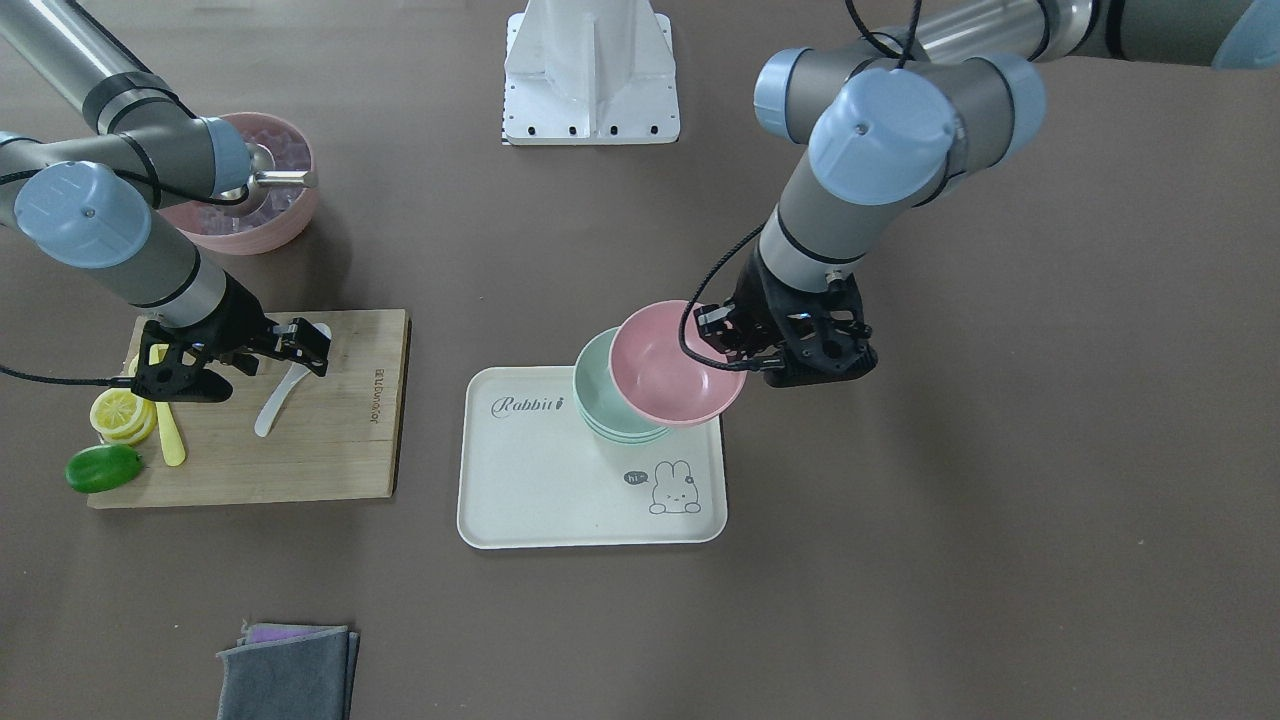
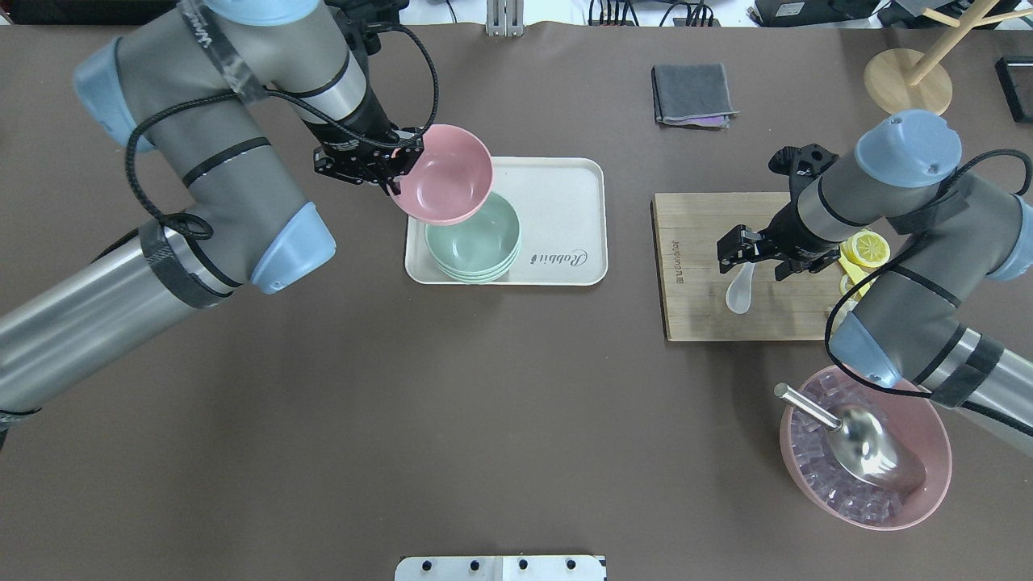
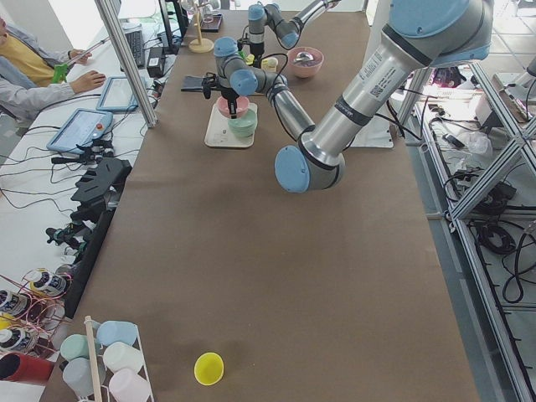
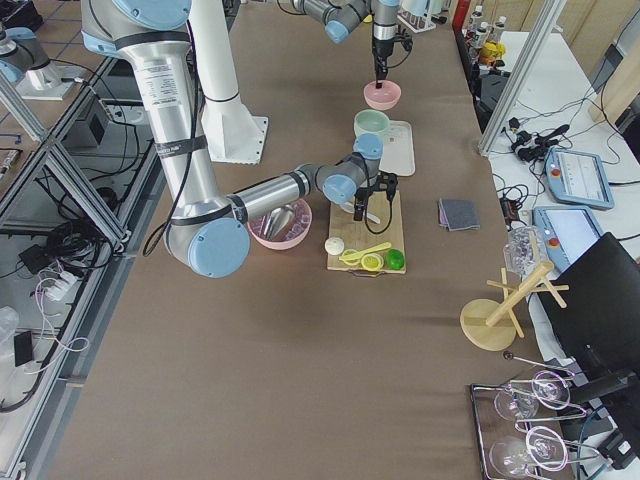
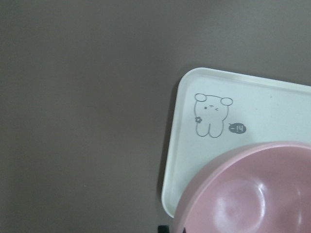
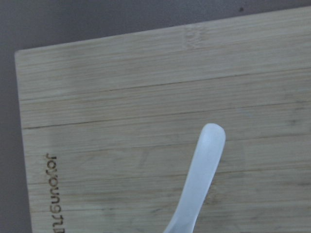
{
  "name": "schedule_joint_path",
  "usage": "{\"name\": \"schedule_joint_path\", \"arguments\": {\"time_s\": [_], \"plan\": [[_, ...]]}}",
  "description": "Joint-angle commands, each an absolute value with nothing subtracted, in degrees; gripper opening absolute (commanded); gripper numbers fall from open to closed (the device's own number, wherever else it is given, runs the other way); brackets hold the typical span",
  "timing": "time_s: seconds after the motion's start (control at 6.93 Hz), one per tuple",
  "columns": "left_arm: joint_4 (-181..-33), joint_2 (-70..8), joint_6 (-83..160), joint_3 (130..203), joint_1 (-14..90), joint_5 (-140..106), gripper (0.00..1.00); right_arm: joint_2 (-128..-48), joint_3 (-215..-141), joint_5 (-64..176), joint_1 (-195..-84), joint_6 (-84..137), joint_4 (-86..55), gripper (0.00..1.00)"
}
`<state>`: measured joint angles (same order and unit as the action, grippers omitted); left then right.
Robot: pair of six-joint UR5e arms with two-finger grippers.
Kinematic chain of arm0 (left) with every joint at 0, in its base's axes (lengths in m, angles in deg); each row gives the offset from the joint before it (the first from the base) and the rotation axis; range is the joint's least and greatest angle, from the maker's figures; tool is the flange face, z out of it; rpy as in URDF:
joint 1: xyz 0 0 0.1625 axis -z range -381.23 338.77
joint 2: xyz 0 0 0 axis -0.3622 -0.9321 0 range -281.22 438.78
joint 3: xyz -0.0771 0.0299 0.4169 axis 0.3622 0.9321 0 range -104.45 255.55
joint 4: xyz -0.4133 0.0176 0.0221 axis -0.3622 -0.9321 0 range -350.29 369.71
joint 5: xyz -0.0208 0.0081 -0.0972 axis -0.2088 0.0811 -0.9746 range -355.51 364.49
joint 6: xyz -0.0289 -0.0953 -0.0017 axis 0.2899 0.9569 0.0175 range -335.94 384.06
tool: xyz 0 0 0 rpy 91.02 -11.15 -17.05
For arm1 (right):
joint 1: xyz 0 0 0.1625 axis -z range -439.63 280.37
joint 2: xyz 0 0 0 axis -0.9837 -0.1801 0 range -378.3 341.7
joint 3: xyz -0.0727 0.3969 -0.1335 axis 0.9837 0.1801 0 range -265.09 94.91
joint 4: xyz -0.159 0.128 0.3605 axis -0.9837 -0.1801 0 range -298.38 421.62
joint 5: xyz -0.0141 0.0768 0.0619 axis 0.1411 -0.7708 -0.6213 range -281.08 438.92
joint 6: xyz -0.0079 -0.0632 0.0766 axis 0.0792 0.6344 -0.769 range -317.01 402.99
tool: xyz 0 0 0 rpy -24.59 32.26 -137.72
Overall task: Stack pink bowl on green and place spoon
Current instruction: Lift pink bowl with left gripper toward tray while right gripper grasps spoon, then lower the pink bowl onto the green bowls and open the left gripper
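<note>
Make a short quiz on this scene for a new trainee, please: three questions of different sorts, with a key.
1. True or false: the pink bowl already sits nested in the green bowl.
2. Where does the white spoon lie? A: on the tray. B: on the cutting board. C: on the grey cloth.
3. Fill the gap: the ___ gripper is shut on the rim of the pink bowl.

Key
1. False: it is held tilted above the green bowl.
2. B.
3. Left: the left gripper holds it.
</note>
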<state>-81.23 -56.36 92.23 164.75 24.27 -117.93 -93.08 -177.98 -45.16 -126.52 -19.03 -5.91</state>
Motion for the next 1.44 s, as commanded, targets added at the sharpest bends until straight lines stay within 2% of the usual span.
{"name": "schedule_joint_path", "arguments": {"time_s": [0.0,0.72,0.87,1.01,1.15,1.3], "plan": [[-84.5,-57.1,94.9,162.5,21.1,-115.5,0.0,-92.9,-177.7,-44.6,-125.9,-19.7,-6.0,0.9],[-84.5,-56.8,94.9,162.7,20.1,-115.5,0.0,-92.8,-177.3,-44.4,-125.5,-19.7,-6.0,0.86],[-84.5,-56.8,94.9,162.7,20.0,-115.5,0.0,-92.6,-177.0,-44.0,-125.5,-19.8,-6.0,0.72],[-84.4,-56.8,94.9,162.9,20.0,-115.4,0.4,-93.1,-177.0,-43.5,-125.7,-19.6,-5.9,0.49],[-85.4,-56.0,94.9,163.3,20.1,-115.2,0.94,-92.8,-176.6,-42.2,-125.5,-19.7,-6.1,0.29],[-86.0,-55.2,95.0,164.0,20.1,-113.1,0.97,-92.6,-177.2,-42.5,-125.6,-19.9,-6.1,0.0]]}}
